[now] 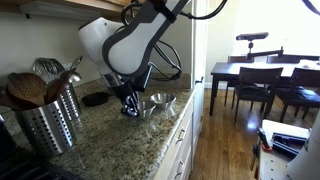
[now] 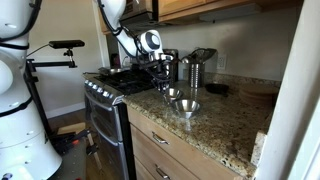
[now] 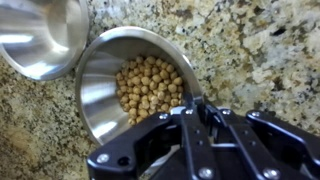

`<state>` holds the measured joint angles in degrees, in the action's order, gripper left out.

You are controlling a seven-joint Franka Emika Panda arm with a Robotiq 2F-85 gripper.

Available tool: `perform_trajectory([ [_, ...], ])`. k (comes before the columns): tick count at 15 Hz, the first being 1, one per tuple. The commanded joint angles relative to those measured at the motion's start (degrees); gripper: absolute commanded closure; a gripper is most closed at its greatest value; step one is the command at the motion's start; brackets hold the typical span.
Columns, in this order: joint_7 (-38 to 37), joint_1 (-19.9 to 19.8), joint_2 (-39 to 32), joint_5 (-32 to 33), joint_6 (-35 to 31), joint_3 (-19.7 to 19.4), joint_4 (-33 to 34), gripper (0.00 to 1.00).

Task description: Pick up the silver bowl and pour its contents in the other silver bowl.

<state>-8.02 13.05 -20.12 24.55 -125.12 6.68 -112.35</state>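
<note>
Wrist view, read from the camera outward. Nearest is the gripper [image 3: 195,105], its two fingers drawn close together over the near rim of the silver bowl [image 3: 95,90]. One finger appears to sit inside the wall and one outside, so the gripper is judged to be pinching the rim; how firmly cannot be read. A rim pinch suits the task, because it leaves the mouth of the bowl free and lets a wrist roll tip it. The bowl lies directly ahead of the fingertips and touches them at its near edge, while its body extends away from the gripper. It holds a heap of chickpeas [image 3: 148,87] settled in the bottom. Whether its base rests on the speckled granite countertop [image 3: 260,50] or is just clear of it cannot be told. Beyond it, just beside its far rim, sits the other silver bowl [image 3: 40,35], empty and mouth up. That closeness means only a short carry should be needed before pouring. Farther off, in an exterior view, a perforated utensil holder [image 1: 47,127] and a flat black dish [image 1: 95,99] stand apart from both bowls and outside the likely pouring path.
</note>
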Motion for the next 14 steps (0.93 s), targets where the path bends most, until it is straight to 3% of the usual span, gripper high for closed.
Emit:
perform_trajectory([
  [1,-2.06,0.5,4.96,1.88,0.04,-1.56,-2.62,0.93],
  [9,-0.42,-2.01,10.48,-0.04,-0.44,-2.46,-4.18,0.93],
  [14,3.35,-4.63,12.7,-6.26,-3.14,-2.02,-6.66,0.93],
])
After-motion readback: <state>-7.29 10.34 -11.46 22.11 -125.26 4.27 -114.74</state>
